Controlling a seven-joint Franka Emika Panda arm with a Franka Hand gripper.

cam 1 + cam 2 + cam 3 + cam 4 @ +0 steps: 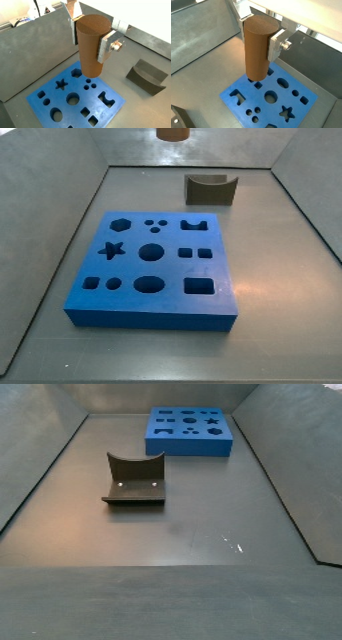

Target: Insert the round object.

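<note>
Half done I'd say: gripper [92, 39] jaws are clamped on the round object [90, 46], hanging upright above the blue block [77, 100], so insertion into a round hole is left.

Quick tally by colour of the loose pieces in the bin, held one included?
Brown: 1, peg held in the tool above the block
Blue: 1, block with holes
Dark olive-grey: 1, notched block
Total: 3
</note>
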